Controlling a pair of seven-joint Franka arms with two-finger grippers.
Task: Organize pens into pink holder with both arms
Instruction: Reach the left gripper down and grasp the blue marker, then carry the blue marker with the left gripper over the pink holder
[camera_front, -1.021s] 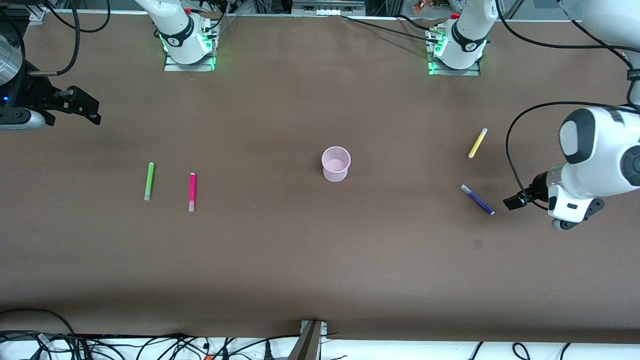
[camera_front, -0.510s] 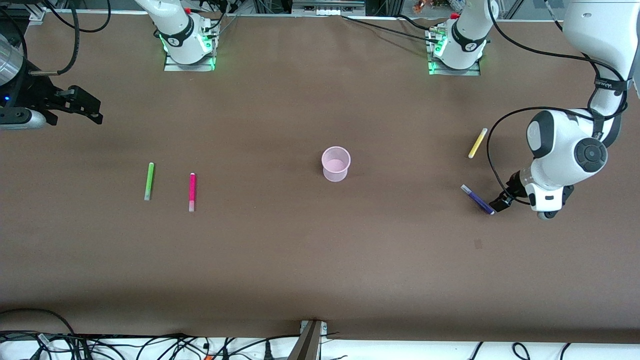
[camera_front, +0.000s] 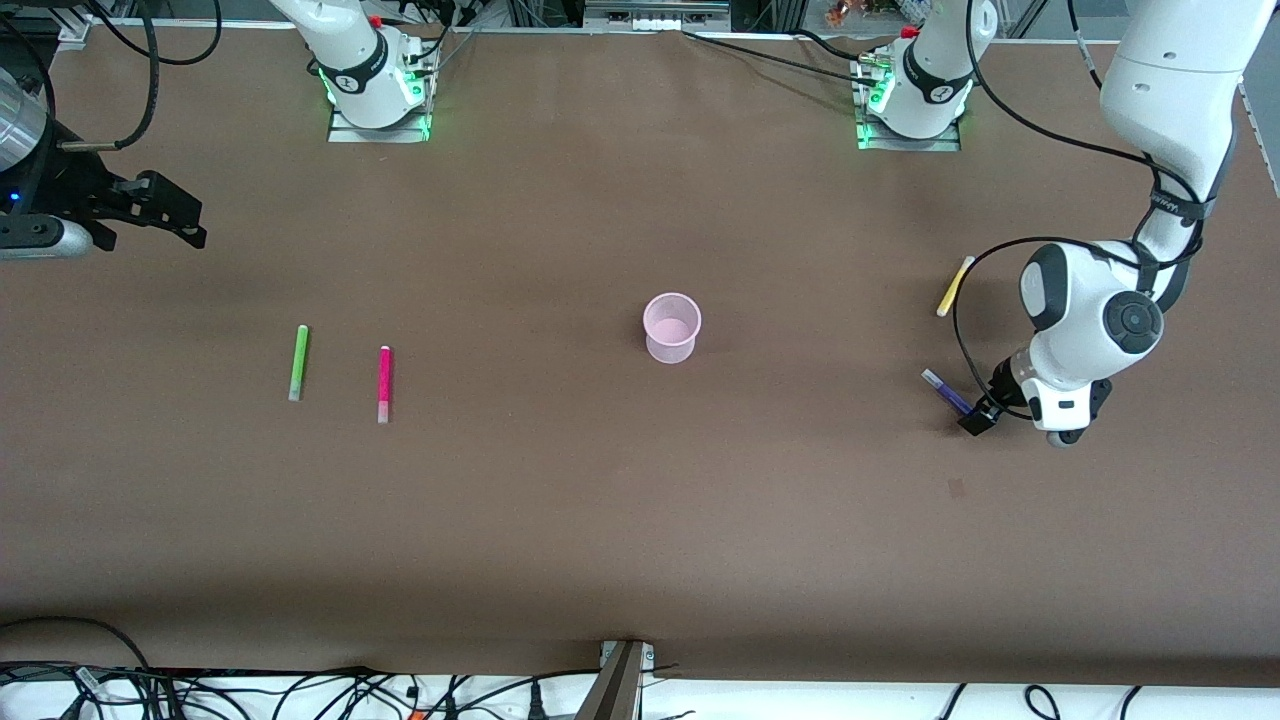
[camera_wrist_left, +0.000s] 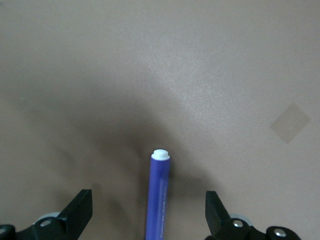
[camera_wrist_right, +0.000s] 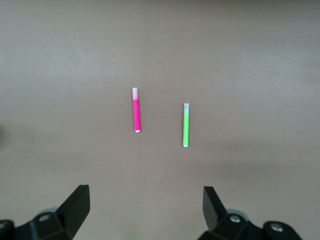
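The pink holder (camera_front: 672, 327) stands upright mid-table. A dark purple pen (camera_front: 945, 391) lies toward the left arm's end. My left gripper (camera_front: 978, 415) is low over one end of it and open; in the left wrist view the pen (camera_wrist_left: 157, 197) lies between the spread fingers, touching neither, with the gripper (camera_wrist_left: 148, 210) astride it. A yellow pen (camera_front: 955, 286) lies farther from the front camera. Green (camera_front: 297, 362) and magenta-pink (camera_front: 384, 384) pens lie toward the right arm's end, also seen as green (camera_wrist_right: 185, 125) and magenta-pink (camera_wrist_right: 136, 110). My right gripper (camera_front: 170, 213) (camera_wrist_right: 145, 207) waits open, raised, away from them.
The arm bases (camera_front: 375, 75) (camera_front: 915, 90) stand at the table's edge farthest from the front camera. A small pale patch (camera_front: 956, 487) marks the brown table cover near the purple pen. Cables hang along the table edge nearest the camera.
My left arm has swung in from the table's end toward the purple pen and lowered, bringing its open gripper over the pen's end. The right arm has not moved.
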